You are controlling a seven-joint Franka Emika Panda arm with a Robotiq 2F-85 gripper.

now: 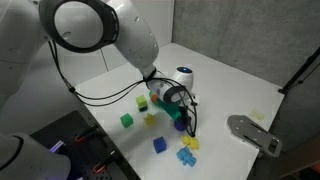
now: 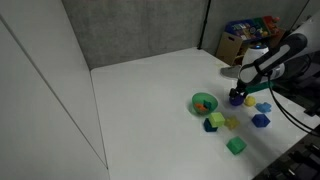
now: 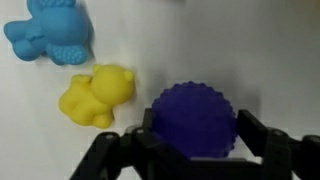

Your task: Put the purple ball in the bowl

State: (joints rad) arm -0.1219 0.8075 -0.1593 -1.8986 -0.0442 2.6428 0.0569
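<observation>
Right now I am at the grasp: my gripper (image 3: 195,142) straddles the ball (image 3: 193,120) on the table (image 3: 160,40), fingers (image 3: 255,140) at its sides, though whether they pinch I cannot tell, so next I should squeeze, lift and carry it to the bowl (image 2: 198,99)

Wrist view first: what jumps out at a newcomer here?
A bumpy dark purple ball fills the lower frame, flanked by the black tool's two fingers. Beside it lie a yellow animal-shaped toy and a blue one. In an exterior view, a low bright green bowl sits close by on the white table.
</observation>
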